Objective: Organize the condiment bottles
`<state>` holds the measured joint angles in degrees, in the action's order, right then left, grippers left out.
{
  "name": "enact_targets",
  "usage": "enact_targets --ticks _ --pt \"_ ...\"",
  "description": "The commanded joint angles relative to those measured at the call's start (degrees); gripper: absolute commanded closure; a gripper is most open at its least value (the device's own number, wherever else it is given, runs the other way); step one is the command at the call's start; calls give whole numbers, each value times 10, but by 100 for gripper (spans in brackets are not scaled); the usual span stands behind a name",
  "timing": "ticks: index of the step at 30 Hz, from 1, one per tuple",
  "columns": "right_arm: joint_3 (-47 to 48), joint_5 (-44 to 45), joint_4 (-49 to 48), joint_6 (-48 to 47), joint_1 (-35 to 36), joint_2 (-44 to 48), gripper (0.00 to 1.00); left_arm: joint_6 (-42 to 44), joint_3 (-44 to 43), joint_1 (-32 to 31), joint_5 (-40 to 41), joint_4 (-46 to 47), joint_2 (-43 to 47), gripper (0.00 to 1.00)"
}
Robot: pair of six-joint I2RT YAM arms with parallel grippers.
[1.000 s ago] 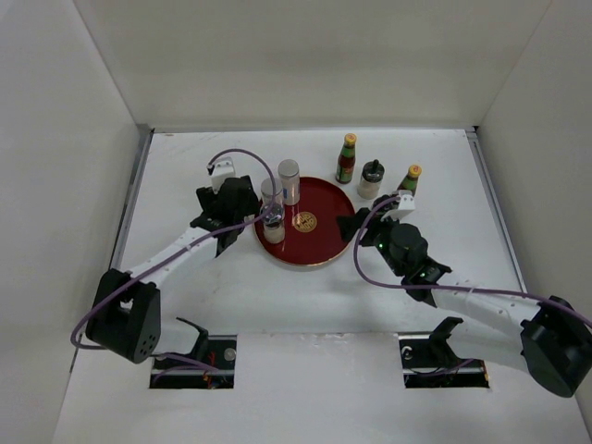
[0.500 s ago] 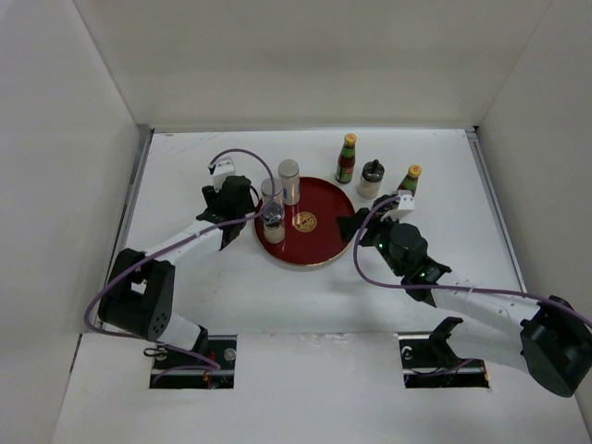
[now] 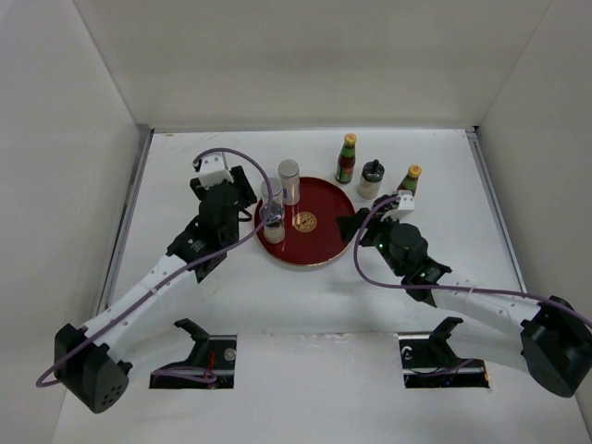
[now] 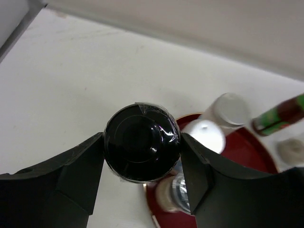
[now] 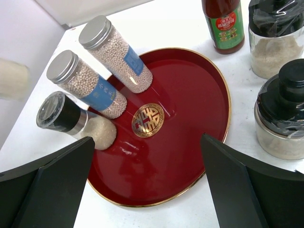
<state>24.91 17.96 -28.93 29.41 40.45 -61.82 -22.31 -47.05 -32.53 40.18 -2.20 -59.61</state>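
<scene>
While the right end effector (image 5: 147, 142) is staying wide open beside the red plate (image 5: 190, 95), we are seeing the left end effector (image 4: 142, 149), shifted slightly since earlier, gripping a black-topped shaker (image 4: 140, 135) just left of that plate.

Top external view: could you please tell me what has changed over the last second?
The left tool closed on the black-topped shaker just off the red plate's left edge, and the left arm swung its elbow out toward the near left. The right tool stayed open at the plate's right edge, and the other bottles did not move.
</scene>
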Motion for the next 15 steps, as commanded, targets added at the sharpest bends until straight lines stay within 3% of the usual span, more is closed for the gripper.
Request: enact_targets --ticks 1,6,15 --pt "6 6 -25 -1 0 26 0 29 -50 -59 16 47 22 65" --pt "-6 23 -20 4 -9 54 0 43 -72 -164 2 49 -21 65" --pt "-15 47 -17 13 -27 67 0 36 -52 -251 -20 100 -126 65"
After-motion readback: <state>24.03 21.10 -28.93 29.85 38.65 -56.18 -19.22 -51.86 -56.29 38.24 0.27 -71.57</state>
